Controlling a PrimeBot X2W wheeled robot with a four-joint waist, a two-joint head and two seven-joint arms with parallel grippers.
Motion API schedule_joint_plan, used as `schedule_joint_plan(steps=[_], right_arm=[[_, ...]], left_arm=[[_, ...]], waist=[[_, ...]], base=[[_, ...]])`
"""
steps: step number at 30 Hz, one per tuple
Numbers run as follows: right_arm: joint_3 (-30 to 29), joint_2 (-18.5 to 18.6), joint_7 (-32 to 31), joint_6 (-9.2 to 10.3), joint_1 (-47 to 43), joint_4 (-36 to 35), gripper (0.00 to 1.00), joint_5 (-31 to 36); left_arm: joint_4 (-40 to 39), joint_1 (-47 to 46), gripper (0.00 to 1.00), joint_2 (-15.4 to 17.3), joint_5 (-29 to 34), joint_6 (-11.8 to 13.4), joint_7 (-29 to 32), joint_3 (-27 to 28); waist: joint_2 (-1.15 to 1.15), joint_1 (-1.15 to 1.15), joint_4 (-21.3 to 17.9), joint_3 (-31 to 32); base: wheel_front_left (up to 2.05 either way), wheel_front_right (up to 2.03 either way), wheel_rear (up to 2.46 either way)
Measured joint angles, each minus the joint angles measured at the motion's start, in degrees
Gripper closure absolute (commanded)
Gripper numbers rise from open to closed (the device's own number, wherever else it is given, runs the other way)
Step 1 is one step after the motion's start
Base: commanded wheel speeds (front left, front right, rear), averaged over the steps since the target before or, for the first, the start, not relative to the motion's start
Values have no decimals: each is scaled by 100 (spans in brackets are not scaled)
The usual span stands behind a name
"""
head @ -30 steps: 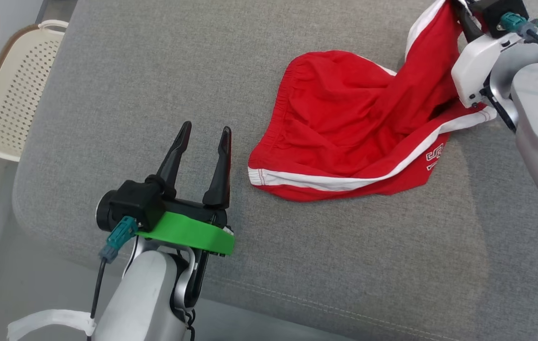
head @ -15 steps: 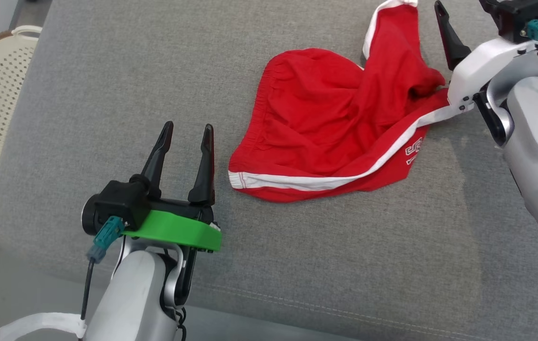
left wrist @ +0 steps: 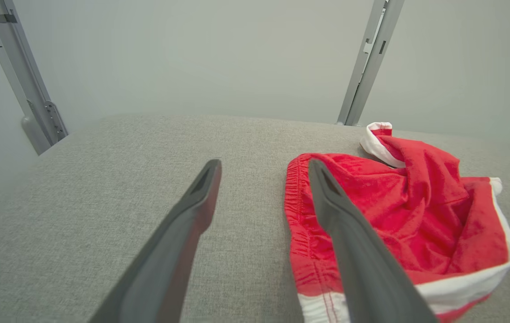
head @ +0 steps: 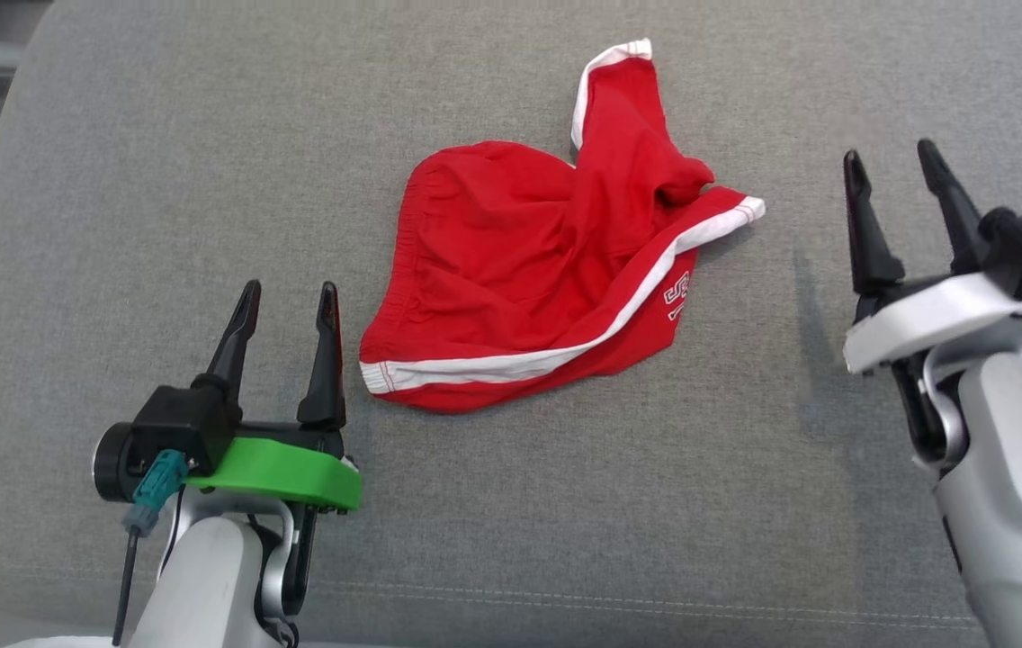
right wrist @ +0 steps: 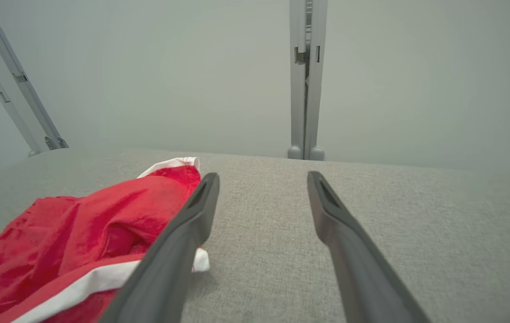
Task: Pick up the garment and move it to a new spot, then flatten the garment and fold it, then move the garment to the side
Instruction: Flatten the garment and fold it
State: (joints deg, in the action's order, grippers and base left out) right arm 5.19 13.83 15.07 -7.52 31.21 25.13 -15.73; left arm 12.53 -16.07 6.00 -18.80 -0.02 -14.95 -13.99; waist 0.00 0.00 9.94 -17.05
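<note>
1. Lying crumpled near the middle of the grey cushion (head: 160, 162), the red garment (head: 520, 288) had one leg bunched upward, and neither gripper held it.
2. Your left gripper (head: 290, 288) stood wide open and empty just beside the white-hemmed corner. Your right gripper (head: 888, 151), equally open and empty, sat apart from the far edge.
3. Flattening looked to be the step in hand.
4. Next, you would need to pinch opposite edges and draw them apart.
</note>
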Motion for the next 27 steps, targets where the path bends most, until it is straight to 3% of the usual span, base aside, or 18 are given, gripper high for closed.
schedule_joint_plan(steps=[12, 27], right_arm=[[-215, -716, -209, 1, -1993, -1437, 0, 485], [-478, -1049, -772, 0, -3365, -2662, 0, 687]], left_arm=[[-70, 673, 0, 198, -67, 226, 235, 91], [-341, 1223, 0, 337, -153, 408, 628, 69]], waist=[[0, 0, -451, 623], [0, 0, -586, 1174]], base=[[0, 0, 0], [0, 0, 0]])
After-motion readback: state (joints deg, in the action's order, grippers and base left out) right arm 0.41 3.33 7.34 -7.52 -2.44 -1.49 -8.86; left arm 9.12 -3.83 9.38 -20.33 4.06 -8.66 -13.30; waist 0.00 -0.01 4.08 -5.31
